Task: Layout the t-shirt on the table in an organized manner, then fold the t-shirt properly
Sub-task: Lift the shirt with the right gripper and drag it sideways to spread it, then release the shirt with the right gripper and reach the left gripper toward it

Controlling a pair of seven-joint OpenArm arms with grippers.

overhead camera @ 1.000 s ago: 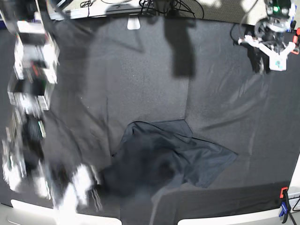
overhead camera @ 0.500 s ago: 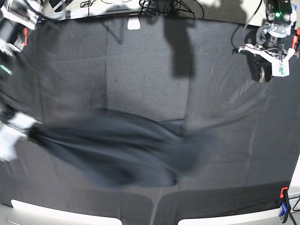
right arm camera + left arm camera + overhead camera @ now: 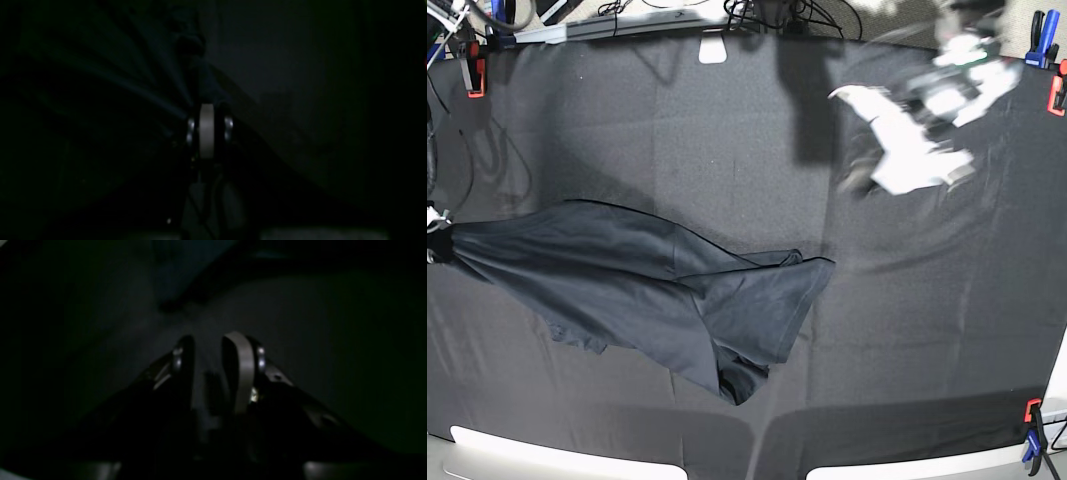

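While the right gripper (image 3: 206,115) clamps the t-shirt (image 3: 657,295) at mid-left, cloth fans rightward.
Left gripper (image 3: 215,343), blurred upper right above the table (image 3: 727,150), shows jaws apart.

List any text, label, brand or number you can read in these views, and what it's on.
None can be read.
T-shirt: no print or label showing; plain dark cloth.
Table: bare black cloth, no markings.
Pale patch at the table's far edge: blank as far as can be told.
Clamps: red and blue, too small for any marking.
Both wrist views: too dark to show any text.
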